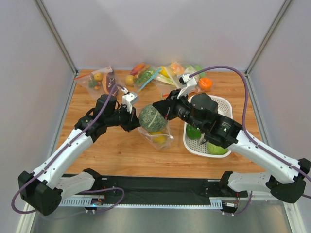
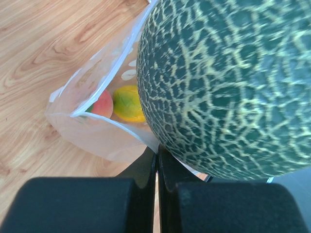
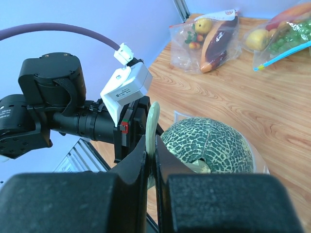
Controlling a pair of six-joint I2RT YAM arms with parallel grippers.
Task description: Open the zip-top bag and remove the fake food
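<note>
Beside the left hand [image 2: 156, 158], the ball [image 2: 228, 87] tops the open bag [image 2: 92, 131].

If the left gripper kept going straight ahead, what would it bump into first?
Probably the big grey-green netted plastic ball, right beyond the left gripper, atop the clear dotted plastic bag; depth is unclear.

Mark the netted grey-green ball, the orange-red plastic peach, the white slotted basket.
ball [image 1: 151, 118]: top view, upper surface.
peach [image 2: 102, 104]: left wrist view, exposed side.
basket [image 1: 192, 146]: top view, near-left wall.
</note>
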